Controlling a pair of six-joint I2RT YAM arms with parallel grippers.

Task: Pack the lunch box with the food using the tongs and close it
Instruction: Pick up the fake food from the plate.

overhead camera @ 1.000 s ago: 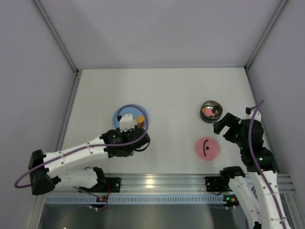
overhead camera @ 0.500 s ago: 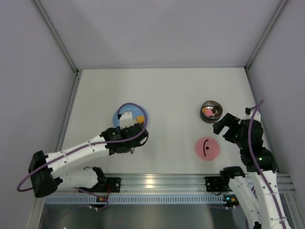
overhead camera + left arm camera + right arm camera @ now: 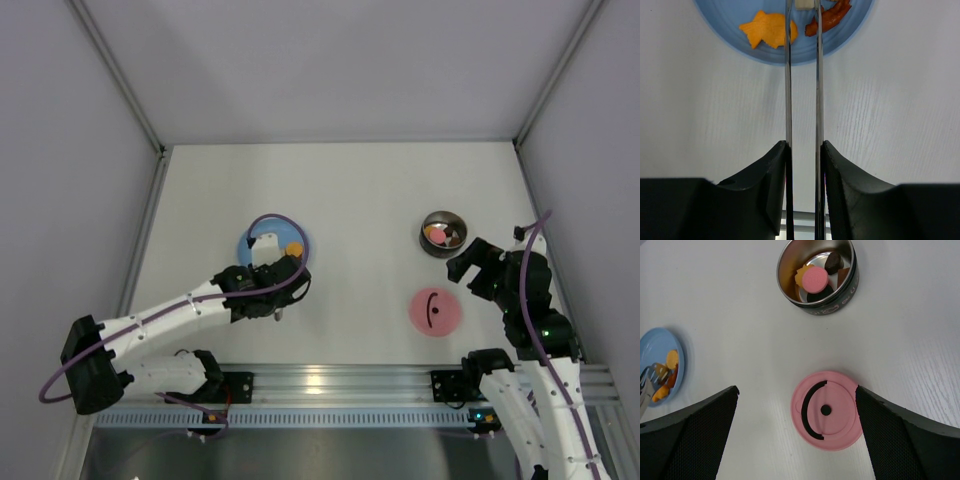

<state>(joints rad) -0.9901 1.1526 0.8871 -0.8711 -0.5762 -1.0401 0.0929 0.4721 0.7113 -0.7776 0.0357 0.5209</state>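
My left gripper (image 3: 804,146) (image 3: 262,290) is shut on the tongs (image 3: 818,90), pressing their two slim arms nearly parallel. The tong tips reach over the blue plate (image 3: 850,35) (image 3: 250,240), with a pale bit of food (image 3: 805,4) between them at the frame's top edge. An orange fish-shaped piece (image 3: 769,33) and a dark red-brown piece (image 3: 830,18) lie beside the tips. The steel lunch box (image 3: 816,275) (image 3: 443,233) holds a pink round piece (image 3: 812,279) and dark and orange pieces. Its pink lid (image 3: 827,410) (image 3: 435,311) lies flat below my open right gripper (image 3: 796,388) (image 3: 470,265).
White walls enclose the table on the left, back and right. An aluminium rail (image 3: 330,382) runs along the near edge between the arm bases. The plate also shows at the left edge of the right wrist view (image 3: 650,347), still holding several small pieces.
The left arm has barely moved, but its jaws have squeezed the tongs narrower. The right arm has not moved.
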